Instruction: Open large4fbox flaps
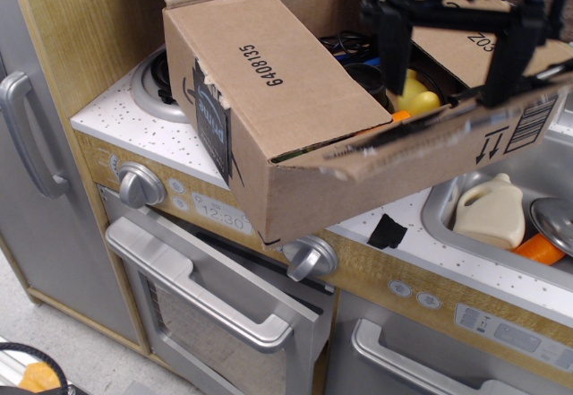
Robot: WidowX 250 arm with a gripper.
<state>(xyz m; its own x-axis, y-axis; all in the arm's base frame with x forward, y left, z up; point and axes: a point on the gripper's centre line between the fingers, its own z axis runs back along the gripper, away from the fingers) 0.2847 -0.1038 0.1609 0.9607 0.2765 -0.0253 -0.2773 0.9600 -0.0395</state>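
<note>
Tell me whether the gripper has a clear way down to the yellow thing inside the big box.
Probably yes. The gripper is above the large4fbox, the front flap is folded outward, and the yellow object lies uncovered beside dark items.

A toy kitchen with knobs, doors and a sink

The white speckled counter (125,122) has a round burner (159,86). Two silver knobs (140,184) sit above the oven door (210,301). In the sink (439,205) are a cream jug (491,211), something orange (544,249) and a silver lid (555,220). Black tape (387,230) is stuck nearby.
</note>
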